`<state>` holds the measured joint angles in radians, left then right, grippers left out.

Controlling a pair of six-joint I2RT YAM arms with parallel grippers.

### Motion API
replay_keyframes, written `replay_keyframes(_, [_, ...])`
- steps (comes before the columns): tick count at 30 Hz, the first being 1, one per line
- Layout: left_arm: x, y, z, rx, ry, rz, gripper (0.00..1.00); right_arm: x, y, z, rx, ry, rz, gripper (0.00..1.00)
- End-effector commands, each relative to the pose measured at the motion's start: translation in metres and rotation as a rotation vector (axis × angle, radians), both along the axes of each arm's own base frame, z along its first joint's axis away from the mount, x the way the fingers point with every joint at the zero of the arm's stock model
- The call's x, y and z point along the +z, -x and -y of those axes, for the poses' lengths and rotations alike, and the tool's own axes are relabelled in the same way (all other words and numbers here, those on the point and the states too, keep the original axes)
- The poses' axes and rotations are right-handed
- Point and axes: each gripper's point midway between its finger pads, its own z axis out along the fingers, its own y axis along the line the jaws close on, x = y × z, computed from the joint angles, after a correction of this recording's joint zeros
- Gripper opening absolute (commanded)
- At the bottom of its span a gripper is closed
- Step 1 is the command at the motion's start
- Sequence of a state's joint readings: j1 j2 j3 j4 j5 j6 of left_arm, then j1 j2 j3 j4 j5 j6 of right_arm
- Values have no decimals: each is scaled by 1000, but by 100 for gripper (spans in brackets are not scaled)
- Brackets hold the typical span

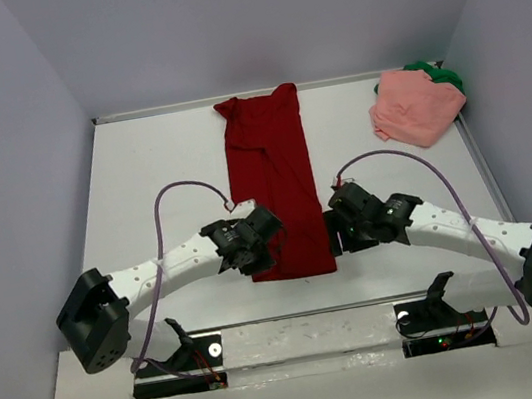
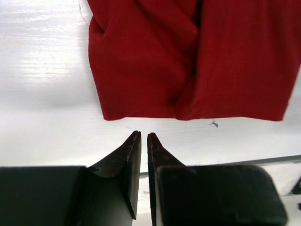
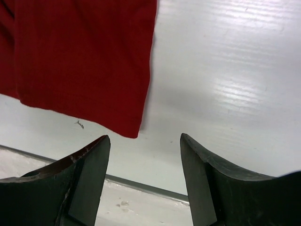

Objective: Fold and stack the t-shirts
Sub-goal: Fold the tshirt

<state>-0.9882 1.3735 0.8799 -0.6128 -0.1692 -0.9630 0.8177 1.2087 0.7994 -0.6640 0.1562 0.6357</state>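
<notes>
White table (image 1: pixel 141 179), boxed in by pale grey walls (image 1: pixel 15 148), with both arms reaching in from the near edge. The left gripper (image 2: pixel 143 135) hangs just short of the near hem of the dark red t-shirt (image 1: pixel 274 188), its fingers parted only a crack and nothing between them. The right gripper (image 3: pixel 144 136) sits beside that shirt's near right corner, jaws spread wide and empty over bare table. The dark red shirt lies flat as a long narrow strip, sides folded in, running from between the grippers to the far edge. In the far right corner the salmon pink t-shirt (image 1: pixel 416 105) lies crumpled on the green t-shirt (image 1: pixel 444 75), which only peeks out behind it.
</notes>
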Motion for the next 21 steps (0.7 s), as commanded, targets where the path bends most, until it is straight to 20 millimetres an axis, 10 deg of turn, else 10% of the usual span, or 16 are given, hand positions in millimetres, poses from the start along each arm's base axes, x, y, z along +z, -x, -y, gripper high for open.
replay_keyframes(1, [15,-1,-6,69,45,35,22,6,8,-19,36,-128,2,67])
replay_keyframes(7, [24,14,0,83,222,32,77,11,19,-33,80,-246,-13,67])
replay_keyframes(21, [0,19,-12,125,204,-1,72,-2,14,-34,31,-218,-40,67])
